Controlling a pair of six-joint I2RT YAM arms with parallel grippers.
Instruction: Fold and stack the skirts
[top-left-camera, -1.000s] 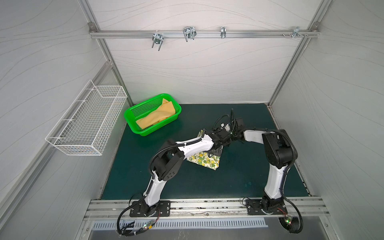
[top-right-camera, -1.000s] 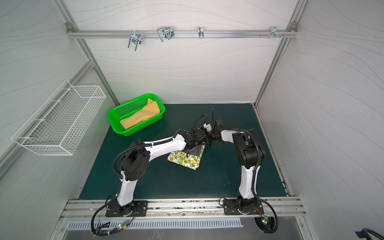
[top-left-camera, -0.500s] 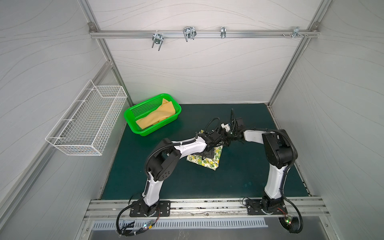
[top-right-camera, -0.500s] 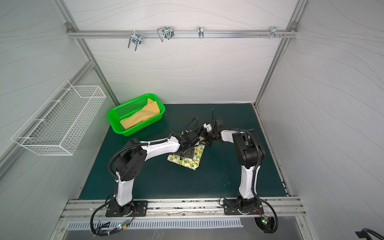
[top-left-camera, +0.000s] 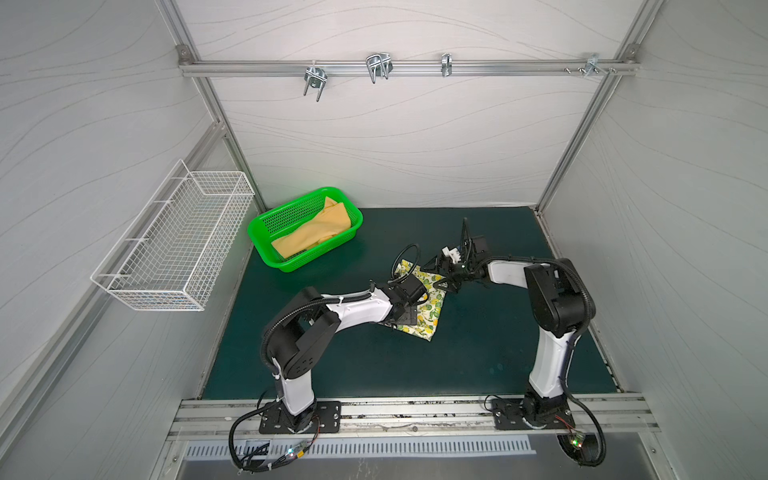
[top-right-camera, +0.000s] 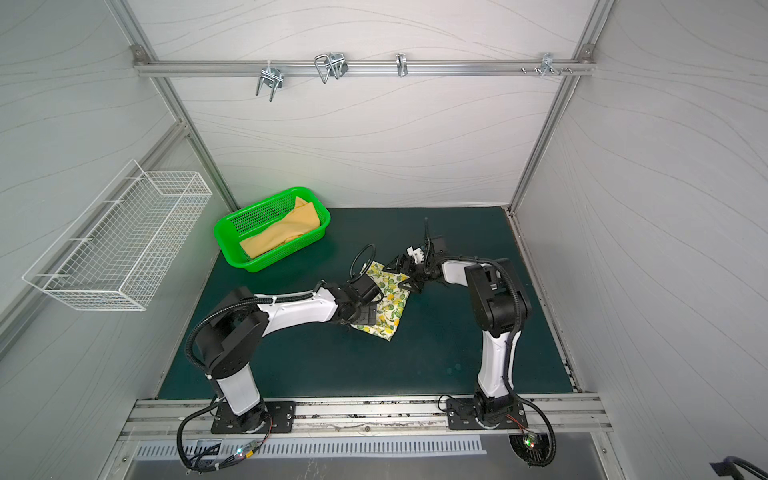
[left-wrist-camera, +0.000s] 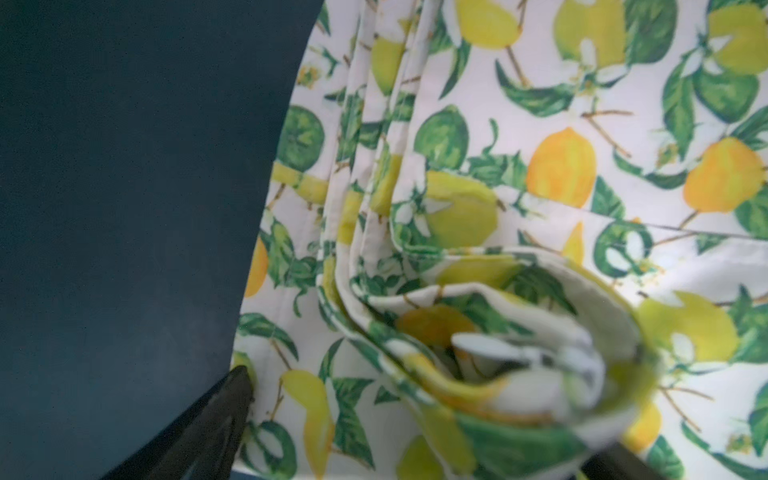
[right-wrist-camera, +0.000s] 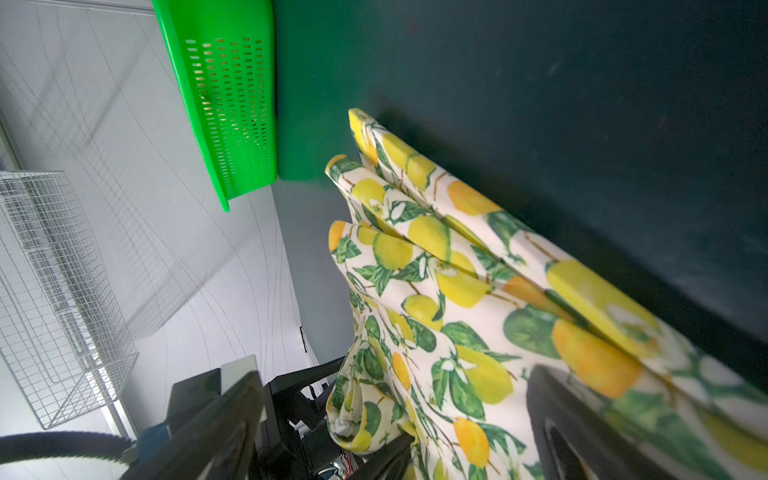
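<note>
Folding the lemon skirt (top-left-camera: 431, 311) on the desk (top-left-camera: 478, 357) — my left tool (top-left-camera: 402, 321) and right tool (top-left-camera: 439, 275) both spread — I likely next need an edge pinched and carried over.

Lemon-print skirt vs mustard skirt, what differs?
The lemon-print skirt is cream with lemons and leaves; the mustard skirt is plain. The lemon-print skirt lies on the mat; the mustard skirt sits in the green basket. The lemon-print skirt is layered in folds; the mustard skirt is loosely heaped. Both are small cloth.
</note>
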